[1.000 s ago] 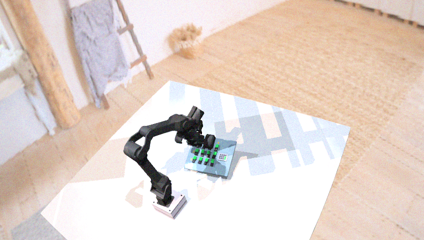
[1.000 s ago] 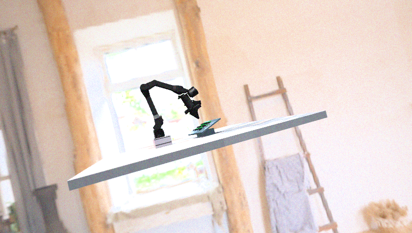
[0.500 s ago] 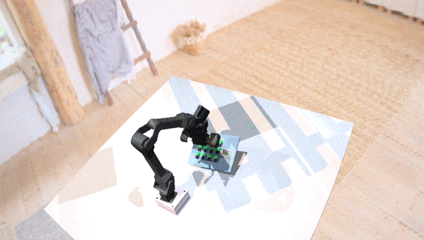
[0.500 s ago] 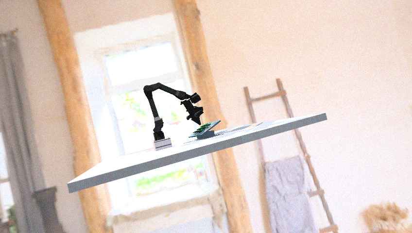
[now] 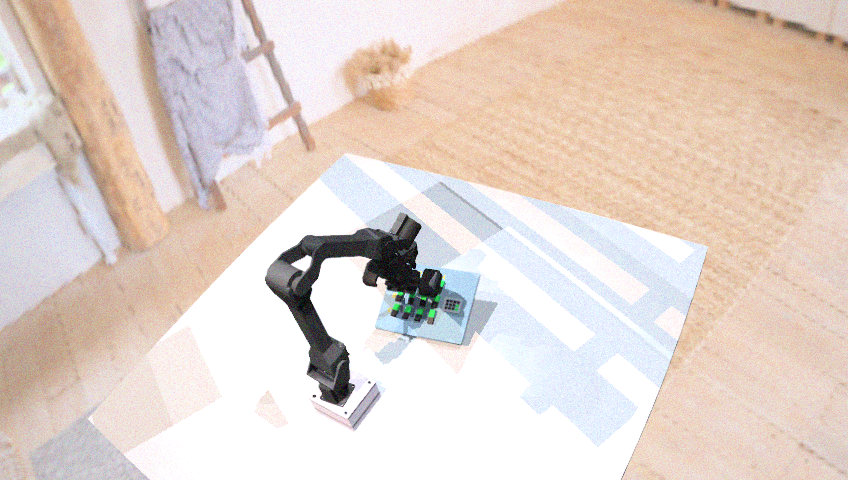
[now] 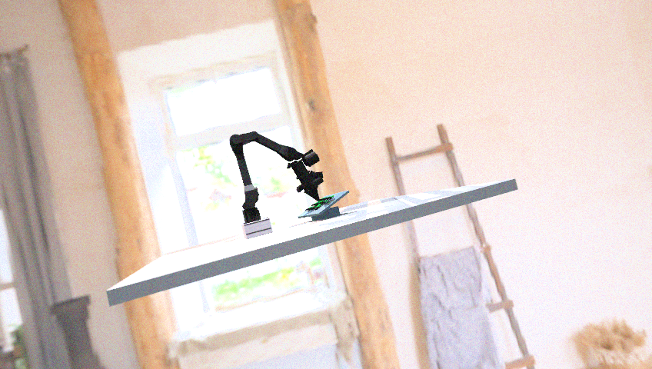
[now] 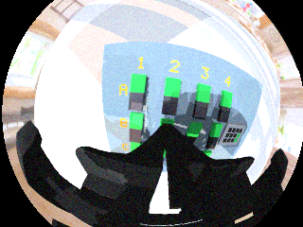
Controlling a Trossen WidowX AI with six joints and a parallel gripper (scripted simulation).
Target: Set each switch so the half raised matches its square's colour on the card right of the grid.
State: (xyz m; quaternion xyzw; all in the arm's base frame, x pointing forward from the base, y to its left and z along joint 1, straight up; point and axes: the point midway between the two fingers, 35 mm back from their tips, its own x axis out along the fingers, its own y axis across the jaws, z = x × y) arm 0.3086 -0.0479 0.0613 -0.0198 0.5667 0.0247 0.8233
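The light blue tilted panel (image 5: 470, 285) (image 6: 340, 196) (image 7: 115, 57) carries rows of green and dark grey switches, columns 1 to 4. In the wrist view the A-row switches A1 (image 7: 138, 85), A2 (image 7: 171, 87), A3 (image 7: 203, 94) and A4 (image 7: 225, 100) show both halves. B1 (image 7: 136, 121) and B4 (image 7: 215, 130) are partly visible; much of row C is hidden by the fingers. The small card (image 5: 451, 304) (image 7: 233, 134) shows mostly dark squares, with green near its lower right. My gripper (image 6: 318, 199) (image 7: 166, 128) is shut and empty, its tip at or just over switch B2. Contact cannot be told.
The panel rests on a dark wedge base (image 6: 325, 214) on the table (image 6: 274, 247). The arm's white base block (image 5: 348, 404) (image 6: 257, 227) stands on the near side. Patterned patches and shadows cross the table and panel.
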